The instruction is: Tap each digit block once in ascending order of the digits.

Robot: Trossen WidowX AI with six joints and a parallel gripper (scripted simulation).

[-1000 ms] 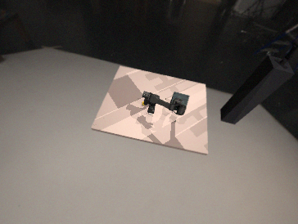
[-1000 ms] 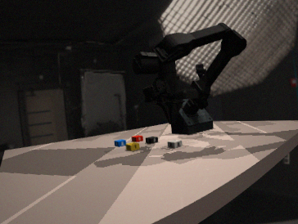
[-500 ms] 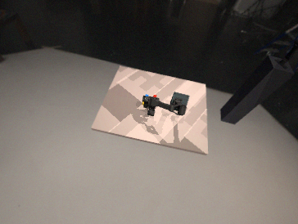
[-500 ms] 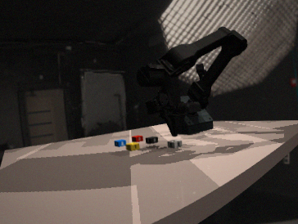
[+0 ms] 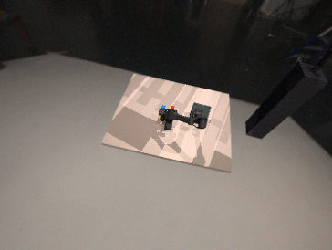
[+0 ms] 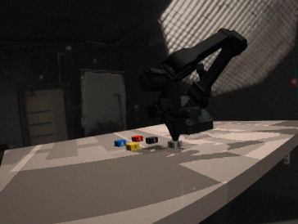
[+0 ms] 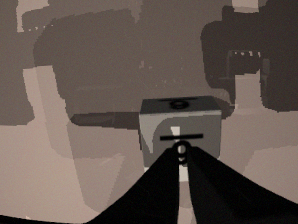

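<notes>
A white-grey block (image 6: 171, 145) (image 7: 207, 124) stands on the table. In the wrist view its near face shows a digit like a 9 with a bar above it, an underlined 6 the other way up. My gripper (image 6: 176, 139) (image 7: 182, 157) points down with its tips together at this block's top, over the digit; whether they touch it I cannot tell. Blue (image 5: 163, 107) (image 6: 119, 143), red (image 5: 172, 108) (image 6: 137, 138), yellow (image 5: 159, 117) (image 6: 132, 146) and black (image 6: 151, 140) blocks stand apart from it. Their digits are too small to read, and the arm hides the black and white ones in the top view.
The arm's dark base (image 5: 201, 110) (image 6: 199, 123) stands on the patterned table top (image 5: 129, 130) (image 6: 82, 184). The other four blocks stand in a loose group to the left of the white one in the exterior view. A dark post (image 5: 283, 100) rises right of the table in the top view.
</notes>
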